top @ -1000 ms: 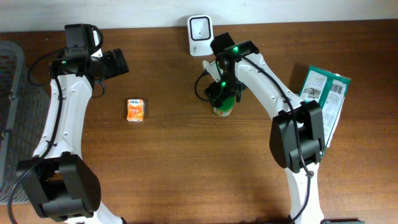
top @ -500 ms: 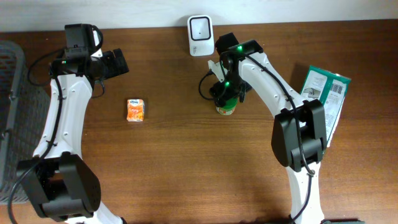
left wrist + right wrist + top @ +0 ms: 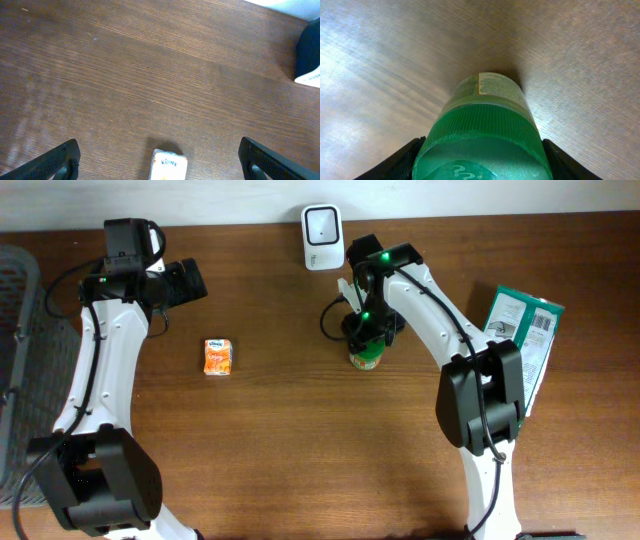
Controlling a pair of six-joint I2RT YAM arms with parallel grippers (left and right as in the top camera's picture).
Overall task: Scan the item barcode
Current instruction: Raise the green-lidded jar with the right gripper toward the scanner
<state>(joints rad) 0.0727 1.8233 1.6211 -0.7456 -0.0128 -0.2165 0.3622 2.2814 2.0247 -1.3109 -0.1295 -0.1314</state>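
Observation:
A jar with a green ribbed lid (image 3: 482, 130) and a white label stands upright on the wooden table (image 3: 300, 440), below the white barcode scanner (image 3: 320, 224). My right gripper (image 3: 366, 332) holds the jar (image 3: 366, 358) by its lid. In the right wrist view its black fingers (image 3: 406, 159) press against both sides of the lid, and the gripper (image 3: 481, 162) is shut on it. My left gripper (image 3: 190, 280) hangs open at the back left, nothing held. In the left wrist view an orange-and-white tissue pack (image 3: 169, 166) lies on the table between and below the wide-apart fingers of that gripper (image 3: 160, 159).
The tissue pack (image 3: 218, 357) lies left of centre. A green-and-white bag (image 3: 527, 340) lies at the right edge. A grey wire basket (image 3: 15, 330) stands at the far left. A black cable loops beside the jar.
My right gripper's jaws have narrowed onto the jar's lid. Gripper and jar have shifted slightly to the right and toward the front. The left arm has not moved.

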